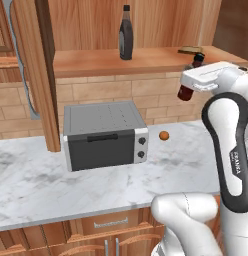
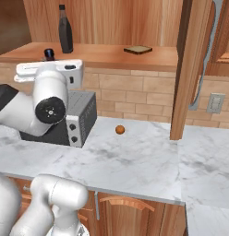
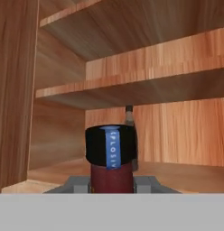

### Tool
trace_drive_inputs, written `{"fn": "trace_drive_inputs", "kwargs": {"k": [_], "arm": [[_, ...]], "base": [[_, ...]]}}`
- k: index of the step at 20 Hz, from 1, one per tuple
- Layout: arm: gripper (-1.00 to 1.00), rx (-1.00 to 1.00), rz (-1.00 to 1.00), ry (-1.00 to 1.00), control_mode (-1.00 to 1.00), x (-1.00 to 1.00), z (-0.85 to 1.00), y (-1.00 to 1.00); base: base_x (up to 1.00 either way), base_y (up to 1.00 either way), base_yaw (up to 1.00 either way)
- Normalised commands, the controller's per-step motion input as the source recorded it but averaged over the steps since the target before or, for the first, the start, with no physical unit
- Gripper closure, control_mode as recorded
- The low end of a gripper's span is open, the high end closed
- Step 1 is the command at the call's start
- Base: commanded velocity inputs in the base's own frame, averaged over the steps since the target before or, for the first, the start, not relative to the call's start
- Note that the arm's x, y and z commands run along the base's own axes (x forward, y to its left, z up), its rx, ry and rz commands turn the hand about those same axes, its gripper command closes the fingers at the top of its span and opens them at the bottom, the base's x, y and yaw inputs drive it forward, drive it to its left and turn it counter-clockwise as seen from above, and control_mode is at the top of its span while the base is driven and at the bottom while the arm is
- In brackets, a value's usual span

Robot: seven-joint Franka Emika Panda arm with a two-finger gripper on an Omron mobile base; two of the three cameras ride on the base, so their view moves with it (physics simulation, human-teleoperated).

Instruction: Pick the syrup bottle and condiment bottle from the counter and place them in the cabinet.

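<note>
The gripper [image 1: 188, 85], upper right of the left base view, is clamped on the condiment bottle [image 1: 186, 90], carried tilted near the cabinet [image 1: 96, 62] shelf edge. The syrup bottle [image 1: 126, 34] stands on that shelf — a careless push inward could topple it.

The counter [image 1: 56, 180] is formed by white-grey veined marble over wooden drawers. A grey toaster oven [image 1: 103, 134] is set directly on it, toward the brick wall, and a small orange ball [image 1: 164, 135] is seen just to its right — apart from it. Above, the cabinet [image 1: 146, 61] shelf of warm brown wood is occupied by the syrup bottle [image 1: 126, 35], stood upright, and a flat dark item [image 2: 137, 49] — laid well apart from it.
</note>
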Motion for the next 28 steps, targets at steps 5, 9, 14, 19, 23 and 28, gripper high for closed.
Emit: {"fn": "trace_drive_inputs", "kwargs": {"k": [5,9,14,19,23,28], "arm": [[1.0,-0.18,-0.19,0.15,-1.0,0.38,0.43,-0.14],[1.0,-0.06,-0.08,0.16,-1.0,0.53,0.2,-0.18],[1.0,0.03,-0.01,0.15,-1.0,0.54,0.29,-0.31],[1.0,0.09,0.0,0.03,-1.0,0.12,0.07,-0.13],[1.0,0.05,0.0,0.0,-1.0,0.02,-0.02,-0.04],[1.0,0.05,-0.01,0.0,-1.0,0.18,0.0,0.06]], "base": [[0.0,0.0,0.0],[0.0,0.0,0.0],[0.0,0.0,0.0],[0.0,0.0,0.0],[0.0,0.0,0.0],[0.0,0.0,0.0]]}}
